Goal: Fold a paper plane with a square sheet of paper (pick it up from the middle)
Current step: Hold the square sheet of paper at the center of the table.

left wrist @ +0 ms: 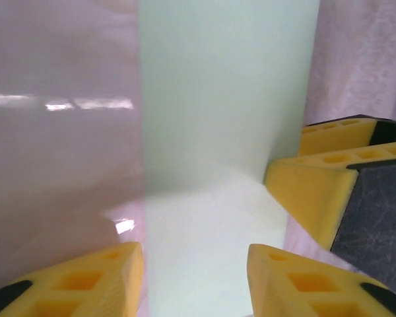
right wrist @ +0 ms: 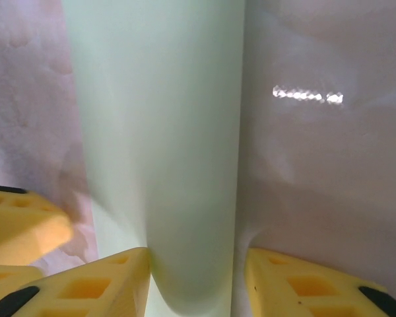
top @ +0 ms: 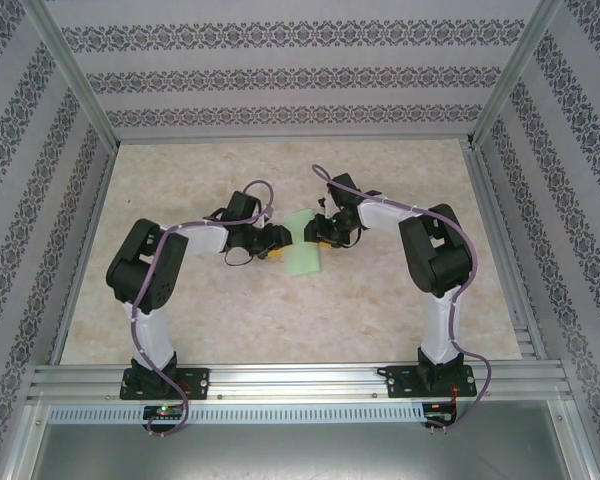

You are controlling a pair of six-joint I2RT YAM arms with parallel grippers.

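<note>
The pale green sheet of paper (top: 305,250) lies folded into a narrow band on the table between both grippers. It does not have the pointed form of a paper plane. My left gripper (top: 278,240) is at its left edge, my right gripper (top: 316,232) at its right edge. In the left wrist view the paper (left wrist: 224,119) runs flat between the yellow fingers (left wrist: 92,281) of the left gripper (left wrist: 195,264), which stand apart. In the right wrist view a raised curl of paper (right wrist: 165,132) sits inside the right gripper (right wrist: 197,264). It touches one finger (right wrist: 105,284), with a gap to the other.
The beige marbled tabletop (top: 230,320) is framed by aluminium rails (top: 300,380) and patterned walls. The right gripper's yellow finger (left wrist: 317,191) shows close at the right of the left wrist view. The left gripper's finger (right wrist: 20,228) shows at the left of the right wrist view.
</note>
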